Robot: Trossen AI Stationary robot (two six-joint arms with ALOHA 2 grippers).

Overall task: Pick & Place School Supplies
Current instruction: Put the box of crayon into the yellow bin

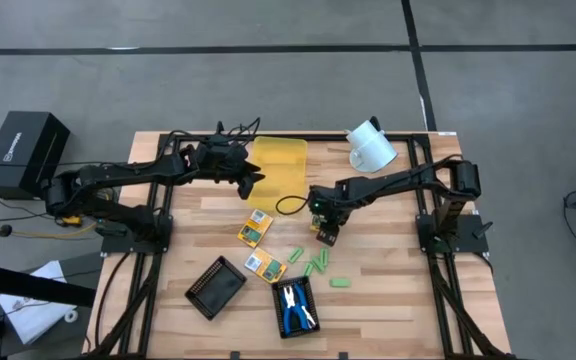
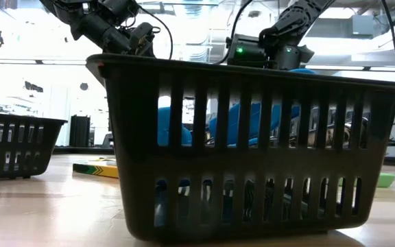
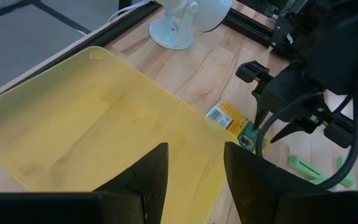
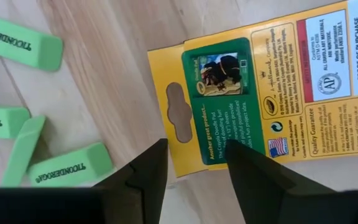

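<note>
Wooden planks fill the high view, and lowest in that frame stands a black tray (image 1: 281,295) with the blue-handled pliers (image 1: 296,308) inside; a second black tray (image 1: 215,287) sits to its left. In the low view the first tray's slatted wall fills the centre, so only blue patches show through it and most of the table behind is hidden. Further up lie the green erasers (image 1: 318,263) and two yellow boxes (image 1: 265,265). A third yellow box (image 4: 260,81) lies flat at frame centre under the right gripper (image 4: 194,146), whose fingers stand apart and hold nothing, poised over the hang-tab end. That end looks like thin card, so a pinch there might bend it or let the box swing and slip; coming down flat could skid it into the nearby erasers. Whether the fingertips touch the card is unclear. Higher still, left of centre, the left gripper (image 3: 194,149) hovers spread and empty over the translucent yellow bin (image 3: 86,124). With both arms close together, a carry toward the bin could clip the left arm. A white fan (image 1: 371,147) stands at the upper right.
</note>
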